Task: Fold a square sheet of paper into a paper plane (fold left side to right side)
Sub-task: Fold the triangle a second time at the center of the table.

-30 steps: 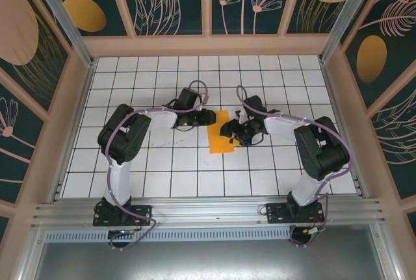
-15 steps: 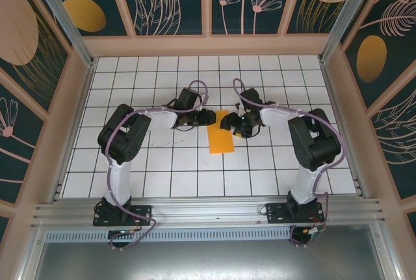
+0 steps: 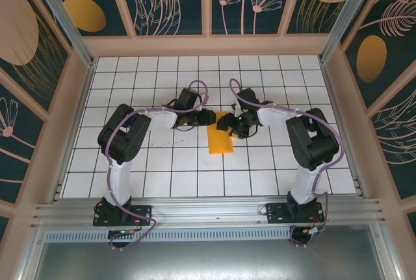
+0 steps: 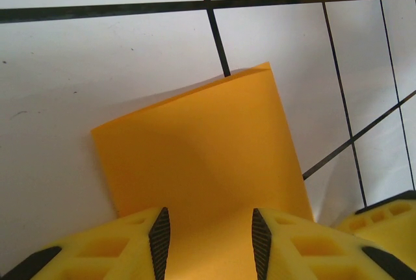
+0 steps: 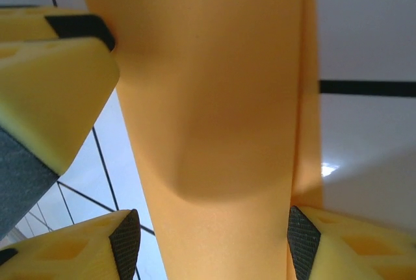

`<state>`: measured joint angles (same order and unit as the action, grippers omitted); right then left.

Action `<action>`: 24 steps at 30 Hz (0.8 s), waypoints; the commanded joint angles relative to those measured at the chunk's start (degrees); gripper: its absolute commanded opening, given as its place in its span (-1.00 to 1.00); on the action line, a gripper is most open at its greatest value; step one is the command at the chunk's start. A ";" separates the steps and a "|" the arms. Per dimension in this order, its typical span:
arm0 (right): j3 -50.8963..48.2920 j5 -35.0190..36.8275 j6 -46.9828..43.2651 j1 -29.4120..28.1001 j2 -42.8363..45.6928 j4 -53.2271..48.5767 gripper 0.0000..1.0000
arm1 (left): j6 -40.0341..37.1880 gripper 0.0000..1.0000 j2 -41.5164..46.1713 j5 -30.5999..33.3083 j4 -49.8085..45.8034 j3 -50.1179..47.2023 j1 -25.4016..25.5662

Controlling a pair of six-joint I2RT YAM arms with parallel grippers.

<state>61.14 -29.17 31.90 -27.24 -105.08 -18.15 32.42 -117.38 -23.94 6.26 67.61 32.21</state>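
The square sheet of paper [image 3: 220,140] lies on the white tiles as a narrow orange rectangle, one long side doubled over. My left gripper [image 3: 208,117] sits at its far left corner and my right gripper [image 3: 227,124] at its far right corner, close together. In the left wrist view the paper [image 4: 201,156] runs under the left gripper [image 4: 207,234], whose jaws stand apart with nothing pinched. In the right wrist view the paper [image 5: 221,98] passes beneath the right gripper [image 5: 211,234], jaws wide and open. A layered edge shows along its right side. A left finger [image 5: 52,78] shows there at upper left.
The tiled table [image 3: 162,169] is bare around the paper. Patterned walls [image 3: 208,0] close in the back and both sides. A metal rail [image 3: 208,212] runs along the near edge by the arm bases.
My right gripper has shifted a little at the paper's far right corner, close to the left gripper. The left arm and the paper have stayed put.
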 commanded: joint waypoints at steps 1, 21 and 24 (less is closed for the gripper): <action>1.63 -1.73 0.36 -0.34 -0.01 -0.12 0.28 | -0.23 -0.19 -1.02 -0.93 1.11 -0.73 0.53; -0.65 -9.50 2.39 1.88 -0.61 12.23 0.31 | -0.13 -0.14 0.93 -2.85 1.20 3.04 -0.93; -1.12 -10.14 1.22 2.44 -0.53 12.54 0.31 | 0.19 -0.11 1.76 -3.17 1.73 2.62 -1.98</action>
<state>61.01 -36.56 33.56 -25.15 -105.12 -9.10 32.47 -117.36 -25.39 7.29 69.36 30.87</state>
